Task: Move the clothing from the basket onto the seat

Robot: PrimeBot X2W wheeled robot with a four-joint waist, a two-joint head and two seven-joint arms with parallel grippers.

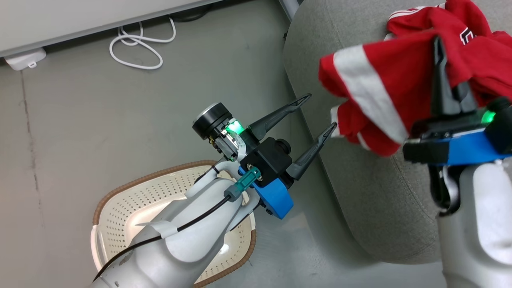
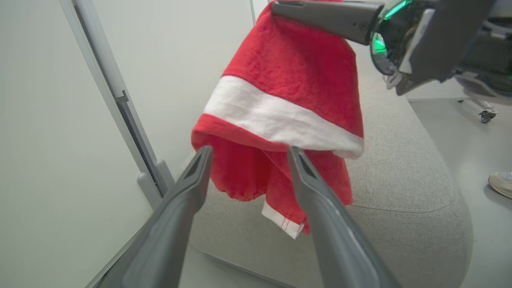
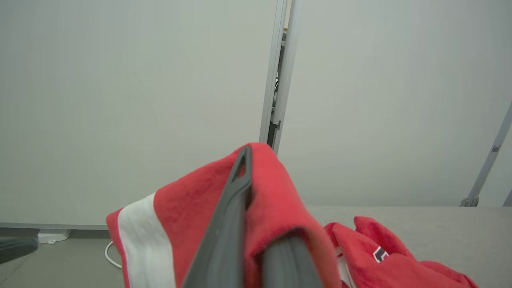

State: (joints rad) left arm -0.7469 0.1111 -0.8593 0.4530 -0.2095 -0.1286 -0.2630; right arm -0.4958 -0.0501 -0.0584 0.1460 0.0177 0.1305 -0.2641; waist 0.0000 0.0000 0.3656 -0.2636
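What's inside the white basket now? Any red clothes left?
The part of the basket that shows has only its holey cream floor. The robot's left forearm covers the middle, so what lies under it cannot be seen.

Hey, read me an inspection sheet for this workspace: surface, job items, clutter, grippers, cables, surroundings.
Surface: grey floor, with the grey seat standing on it.
Job's things: striped garment hangs above the seat's edge; second garment lies on the seat; basket is on the floor, with no clothes in the part not hidden by the arm.
Clutter: white box by the wall.
Grippers: left gripper open, empty, close to the hanging cloth; right gripper shut on the striped garment.
Cables: white cord looped on the floor; black cable along the left forearm.
Surroundings: pale wall panels; a shoe beside the seat.
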